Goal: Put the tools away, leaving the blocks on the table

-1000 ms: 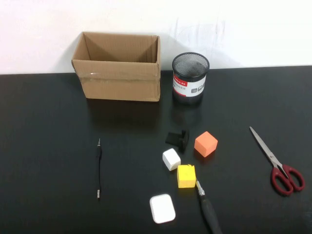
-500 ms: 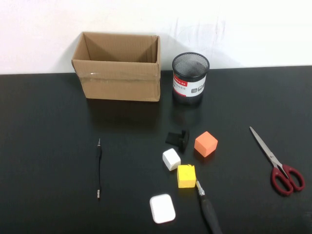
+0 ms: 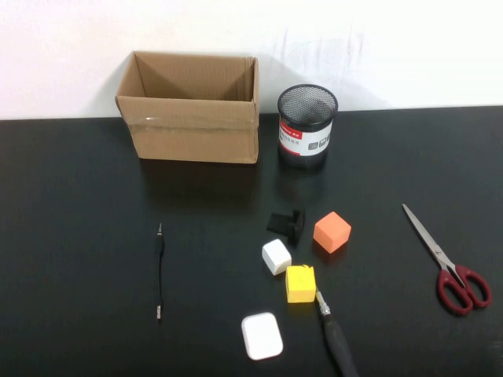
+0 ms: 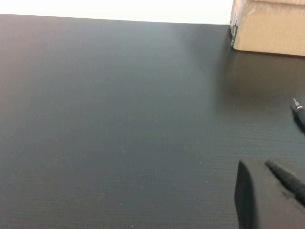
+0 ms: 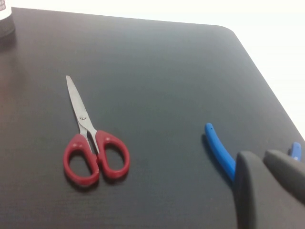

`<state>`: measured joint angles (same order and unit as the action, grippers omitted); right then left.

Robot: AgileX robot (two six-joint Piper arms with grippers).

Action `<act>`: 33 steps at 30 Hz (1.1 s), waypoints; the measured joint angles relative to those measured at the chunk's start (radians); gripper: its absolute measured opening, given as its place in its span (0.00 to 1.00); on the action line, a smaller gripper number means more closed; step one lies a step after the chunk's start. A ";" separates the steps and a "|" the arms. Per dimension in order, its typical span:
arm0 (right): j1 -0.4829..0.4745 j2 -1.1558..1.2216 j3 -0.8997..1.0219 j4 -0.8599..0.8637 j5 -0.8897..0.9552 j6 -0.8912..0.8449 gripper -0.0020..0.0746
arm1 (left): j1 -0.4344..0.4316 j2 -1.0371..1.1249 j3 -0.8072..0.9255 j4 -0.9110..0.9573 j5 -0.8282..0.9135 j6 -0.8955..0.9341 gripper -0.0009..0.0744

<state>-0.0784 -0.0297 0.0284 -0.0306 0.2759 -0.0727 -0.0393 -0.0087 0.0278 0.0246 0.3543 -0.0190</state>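
Note:
The red-handled scissors (image 3: 448,267) lie shut at the right of the black table (image 3: 71,236); they also show in the right wrist view (image 5: 93,148). The thick black-handled screwdriver (image 3: 336,339) lies at the front, tip touching the yellow block (image 3: 300,283). The thin black audio cable lies at the left; its tip shows in the left wrist view (image 4: 298,108). The white block (image 3: 276,256) and orange block (image 3: 332,232) sit mid-table. My left gripper (image 4: 255,165) is shut and empty, low over the table near the thin cable. My right gripper (image 5: 257,156) is shut and empty, right of the scissors.
An open cardboard box (image 3: 190,108) and a black mesh pen cup (image 3: 306,126) stand at the back. A small black clip (image 3: 287,223) and a white rounded case (image 3: 262,335) lie by the blocks. Blue tool handles (image 5: 220,150) lie beside my right gripper.

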 joint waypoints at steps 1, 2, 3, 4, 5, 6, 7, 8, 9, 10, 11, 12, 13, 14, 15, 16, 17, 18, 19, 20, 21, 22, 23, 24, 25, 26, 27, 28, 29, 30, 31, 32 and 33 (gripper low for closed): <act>0.000 0.000 0.000 0.000 -0.005 0.000 0.02 | 0.000 0.000 0.000 0.000 0.000 0.000 0.01; 0.000 0.000 0.000 0.000 -0.020 0.000 0.02 | 0.000 0.000 0.000 0.000 0.000 0.000 0.01; 0.000 0.000 0.000 0.000 -0.043 0.000 0.02 | 0.000 0.000 0.000 0.000 0.000 0.000 0.01; 0.000 0.000 0.000 0.000 -0.073 0.000 0.02 | 0.000 0.000 0.000 0.000 0.000 0.000 0.01; 0.000 0.000 0.000 0.000 -0.103 0.000 0.02 | 0.000 0.000 0.000 0.000 0.000 0.000 0.01; 0.000 0.000 0.000 0.000 -0.145 0.000 0.02 | 0.000 0.000 0.000 0.000 0.000 0.000 0.01; 0.000 0.000 0.000 0.000 -0.192 0.000 0.02 | 0.000 0.000 0.000 0.000 0.000 0.000 0.01; 0.000 0.000 0.000 0.000 -0.233 0.000 0.02 | 0.000 0.000 0.000 0.000 0.000 0.000 0.01; 0.000 0.000 0.000 0.000 -0.285 0.000 0.02 | 0.000 0.000 0.000 0.000 0.000 0.000 0.01; 0.000 0.000 0.000 0.000 -0.330 0.000 0.02 | 0.000 0.000 0.000 0.000 0.000 0.000 0.01; 0.000 0.000 0.000 0.000 -0.364 0.000 0.02 | 0.000 0.000 0.000 0.000 0.000 0.000 0.01; 0.000 0.000 0.000 0.000 -0.386 0.000 0.02 | 0.000 0.000 0.000 0.000 0.000 0.000 0.01; 0.000 0.000 0.000 0.002 -0.396 0.000 0.02 | 0.000 0.000 0.000 0.000 0.000 0.000 0.01; 0.000 0.000 0.000 0.002 -0.398 0.000 0.02 | 0.000 0.000 0.000 0.000 0.000 0.000 0.01; 0.000 0.000 0.000 0.002 -0.398 0.000 0.02 | 0.000 0.000 0.000 0.000 0.000 0.000 0.01; 0.000 0.000 0.000 0.002 -0.398 0.000 0.02 | 0.000 0.000 0.000 0.000 0.000 0.000 0.01; 0.000 0.000 0.000 0.002 -0.398 0.000 0.02 | 0.000 0.000 0.000 0.000 0.000 0.000 0.01; 0.000 0.000 0.000 0.004 -0.404 0.000 0.02 | 0.000 0.000 0.000 0.000 0.000 0.000 0.01; 0.000 0.000 0.000 0.002 -0.404 0.000 0.02 | 0.000 0.000 0.000 0.000 0.000 0.000 0.01; 0.000 0.000 0.000 0.002 -0.404 0.000 0.02 | 0.000 0.000 0.000 0.000 0.000 0.000 0.01; 0.000 0.000 0.000 0.002 -0.404 -0.005 0.02 | 0.000 0.000 0.000 0.000 0.000 0.000 0.01; 0.000 0.000 0.000 0.001 -0.428 -0.018 0.02 | 0.000 0.000 0.000 0.000 0.000 0.000 0.01; 0.000 0.000 0.000 0.002 -0.455 -0.019 0.02 | 0.000 0.000 0.000 0.000 0.000 0.000 0.01; 0.000 0.000 0.000 0.002 -0.500 -0.019 0.02 | 0.000 0.000 0.000 0.000 0.000 0.000 0.01; 0.000 0.000 0.000 0.003 -0.558 -0.017 0.02 | 0.000 0.000 0.000 0.000 0.000 0.000 0.01; 0.000 0.000 0.000 0.005 -0.617 -0.014 0.02 | 0.000 0.000 0.000 0.000 0.000 0.000 0.01; 0.000 0.000 0.000 0.005 -0.706 -0.014 0.02 | 0.000 0.000 0.000 0.000 0.000 0.000 0.01; 0.000 0.000 0.000 0.005 -0.810 -0.014 0.02 | 0.000 0.000 0.000 0.000 0.000 0.000 0.01; 0.000 0.000 0.000 0.009 -0.893 -0.014 0.02 | 0.000 0.000 0.000 0.000 0.000 0.000 0.01; 0.000 0.000 -0.004 0.019 -1.004 -0.014 0.02 | 0.000 0.000 0.000 0.000 0.000 0.000 0.01; 0.000 0.002 -0.012 0.037 -1.065 -0.009 0.02 | 0.000 0.000 0.000 0.000 0.000 0.000 0.01; 0.000 0.002 -0.031 0.062 -1.081 0.012 0.02 | 0.000 0.000 0.000 0.000 0.000 0.000 0.01; 0.000 0.002 -0.057 0.082 -1.071 0.030 0.02 | 0.000 0.000 0.000 0.000 0.000 0.000 0.01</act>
<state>-0.0784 -0.0272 -0.0288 0.0517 -0.7951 -0.0429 -0.0393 -0.0087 0.0278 0.0246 0.3543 -0.0190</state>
